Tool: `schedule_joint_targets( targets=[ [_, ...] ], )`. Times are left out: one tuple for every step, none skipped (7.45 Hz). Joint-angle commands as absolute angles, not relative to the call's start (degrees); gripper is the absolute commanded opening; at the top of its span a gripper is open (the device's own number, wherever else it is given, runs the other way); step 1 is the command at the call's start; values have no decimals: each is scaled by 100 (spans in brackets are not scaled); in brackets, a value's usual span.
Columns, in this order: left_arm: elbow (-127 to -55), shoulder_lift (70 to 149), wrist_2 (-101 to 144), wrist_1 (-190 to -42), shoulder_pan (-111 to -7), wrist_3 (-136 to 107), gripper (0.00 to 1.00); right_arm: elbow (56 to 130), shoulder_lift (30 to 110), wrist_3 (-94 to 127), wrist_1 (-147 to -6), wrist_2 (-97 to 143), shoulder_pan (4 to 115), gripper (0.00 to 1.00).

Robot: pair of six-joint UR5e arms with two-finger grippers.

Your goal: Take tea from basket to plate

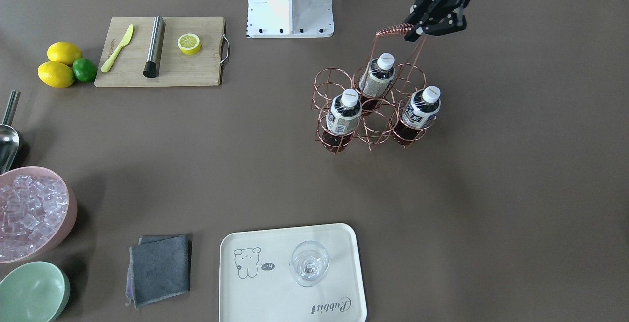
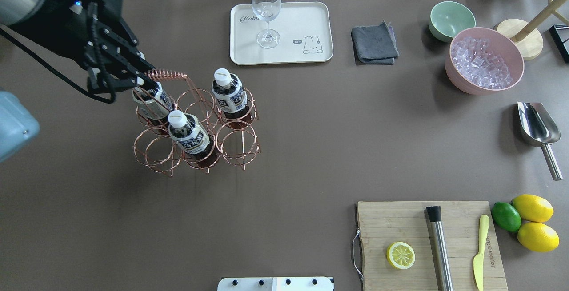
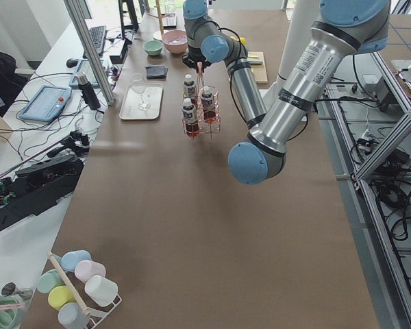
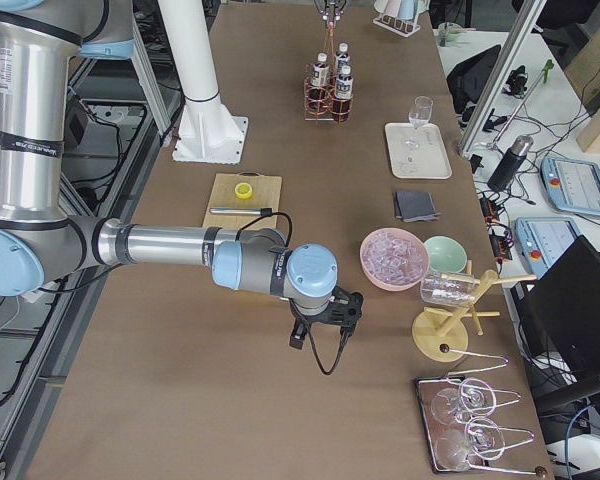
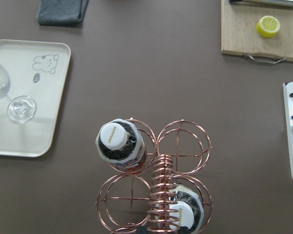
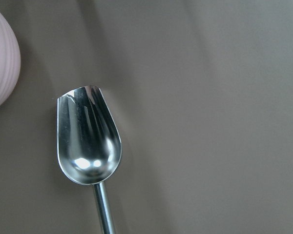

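Observation:
The copper wire basket [image 1: 330, 83] hangs in the air right of the table's middle with three tea bottles in its rings [image 1: 344, 115], [image 1: 377, 78], [image 1: 421, 110]; the other rings are empty. My left gripper [image 1: 416, 31] is at one end of the basket's coiled handle [image 1: 393, 30] and looks shut on it; the handle also shows in the left wrist view [image 5: 161, 195]. The cream plate [image 1: 236, 302] lies at the near edge with a wine glass [image 1: 309, 263] standing on it. My right gripper [image 4: 320, 322] hovers above a metal scoop [image 6: 88, 141]; it is open.
A wooden cutting board [image 1: 196, 66] holds a half lemon, a steel muddler and a yellow knife. Two lemons and a lime [image 1: 84, 70] lie beside it. A pink ice bowl [image 1: 29, 214], a mint-green bowl [image 1: 32, 292] and a grey cloth [image 1: 159, 268] are near the plate.

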State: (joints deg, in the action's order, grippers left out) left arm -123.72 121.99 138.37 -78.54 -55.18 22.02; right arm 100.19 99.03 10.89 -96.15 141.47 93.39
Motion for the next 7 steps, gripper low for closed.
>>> schedule_joint_targets(
  targets=[
    [-12166,12865,13124,-7910,-4538,1565,0,10659,9870,2691,-9624,14465,8774,100],
    [-11964,12989,13026,-8058,-4448,1460,0,10844,9853,3333,-9607,14597,8528,100],
    [-11936,12999,13025,-8181,-4360,1294,0,11055,9818,3636,-9589,14573,8230,100],
    [-11927,13086,12982,-8183,-4255,1170,0,11022,9400,4300,-9598,14511,7835,100],
    [-11918,13113,12921,-8183,-4115,1056,0,10952,8856,5220,-9598,14258,7257,100],
    [-11918,13209,12624,-8191,-3965,1037,0,10934,8346,6187,-9606,14004,6746,100],
    [-11866,13245,12612,-8200,-3868,968,0,10934,7949,6814,-9624,13992,6532,100]
  ],
)
